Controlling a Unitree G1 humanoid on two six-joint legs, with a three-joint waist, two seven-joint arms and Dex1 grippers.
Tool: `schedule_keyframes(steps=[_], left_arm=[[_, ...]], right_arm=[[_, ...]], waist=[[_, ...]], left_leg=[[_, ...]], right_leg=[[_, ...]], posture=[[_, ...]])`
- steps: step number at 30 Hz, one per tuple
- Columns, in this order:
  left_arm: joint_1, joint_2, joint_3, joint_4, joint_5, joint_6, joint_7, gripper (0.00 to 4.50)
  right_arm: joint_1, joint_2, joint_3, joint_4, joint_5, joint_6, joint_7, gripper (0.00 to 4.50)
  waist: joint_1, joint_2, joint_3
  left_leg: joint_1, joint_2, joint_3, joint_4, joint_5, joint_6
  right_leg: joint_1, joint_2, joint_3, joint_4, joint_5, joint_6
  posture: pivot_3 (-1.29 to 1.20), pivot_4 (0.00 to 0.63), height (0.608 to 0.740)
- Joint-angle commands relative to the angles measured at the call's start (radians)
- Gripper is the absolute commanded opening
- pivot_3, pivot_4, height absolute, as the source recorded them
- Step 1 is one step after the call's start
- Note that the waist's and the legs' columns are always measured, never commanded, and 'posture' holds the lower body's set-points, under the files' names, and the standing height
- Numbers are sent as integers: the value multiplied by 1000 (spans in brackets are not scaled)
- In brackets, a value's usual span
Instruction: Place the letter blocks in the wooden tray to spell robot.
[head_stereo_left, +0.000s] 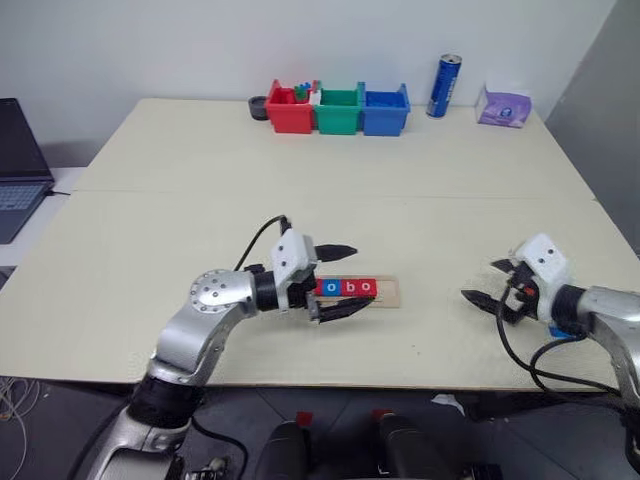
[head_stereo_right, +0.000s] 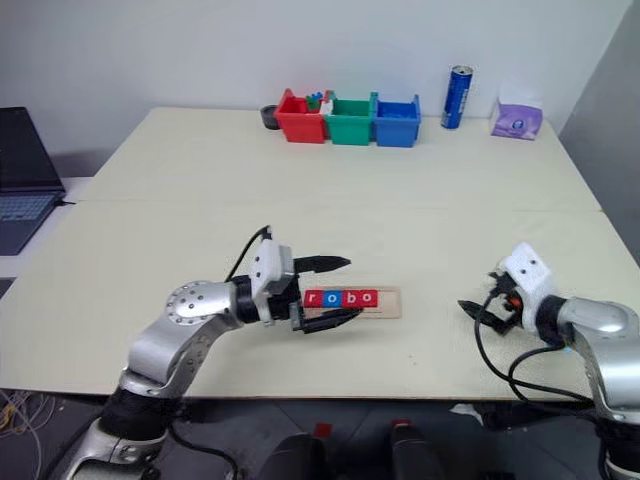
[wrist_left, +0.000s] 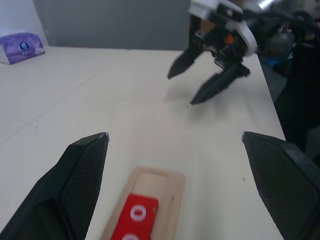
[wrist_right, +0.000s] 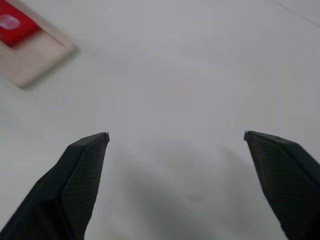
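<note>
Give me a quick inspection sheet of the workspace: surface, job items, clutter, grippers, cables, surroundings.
Surface: pale table, two joined tops.
Job's things: wooden tray holds letter blocks r, o, b, o; end slot bare; t not seen.
Clutter: red, green, blue bins, blue can, purple tissue pack along far edge.
Grippers: left gripper open around tray's left end; right gripper open, apart from tray.
Cables: black cable on left wrist.
Surroundings: laptop at left.

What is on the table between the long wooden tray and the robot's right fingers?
Nothing: bare cream tabletop separates the pale wooden tray from the right gripper, seen in the right eye view.
</note>
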Motion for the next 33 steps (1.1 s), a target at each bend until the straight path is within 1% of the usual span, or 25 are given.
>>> schedule_keyframes(steps=[1, 4, 9, 12, 15, 22, 32, 33], left_arm=[[-32, -49, -53, 34, 35, -53, -2, 4500], [-46, -66, -80, 66, 59, -80, -16, 4500], [-61, -81, -114, 112, 100, -133, -36, 4500], [-71, -90, -125, 129, 111, -148, -46, 4500], [-80, -97, -127, 132, 110, -144, -53, 4500], [-80, -100, -147, 121, 117, -145, -77, 4500], [-80, -98, -142, 113, 115, -136, -84, 4500], [-80, -98, -139, 109, 111, -131, -84, 4500]], right_arm=[[33, 40, -114, -120, -2, 124, -122, 4486], [49, 101, -183, -183, -16, 246, -230, 4486], [46, 224, -224, -304, -29, 428, -372, 4486], [49, 267, -221, -328, -38, 480, -423, 4486], [56, 286, -235, -335, -51, 524, -459, 4486], [36, 348, -286, -319, -49, 568, -510, 4486], [54, 372, -273, -253, -29, 516, -517, 4486], [53, 373, -270, -247, -27, 510, -516, 4319]], waist=[[-6, 0, 0], [-13, 0, 0], [-11, 2, -1], [-10, 2, -1], [-9, 2, -1], [-10, 3, -2], [-10, 3, -2], [-11, 3, -2]], left_leg=[[0, 0, 0, 0, 0, 0], [2, 1, 1, -1, 0, 0], [3, 2, 0, -1, 0, 0], [2, 2, 1, -1, 0, 0], [2, 1, 1, -1, 0, 0], [2, 2, 1, -1, 0, 0], [2, 2, 1, -1, 0, 0], [2, 2, 1, -1, 0, 0]], right_leg=[[0, 1, 0, 0, 0, 0], [0, 3, 2, 0, 0, 0], [0, 4, 2, 1, 0, 0], [0, 4, 2, 1, -1, 1], [0, 3, 2, 0, -1, 1], [0, 4, 2, 0, -1, 1], [0, 4, 2, 0, -1, 1], [0, 4, 2, 0, -1, 1]], posture=[[0, 150, 740], [0, 150, 740], [0, 150, 740], [0, 150, 740], [0, 150, 740], [0, 150, 740], [0, 150, 740], [0, 150, 740]])
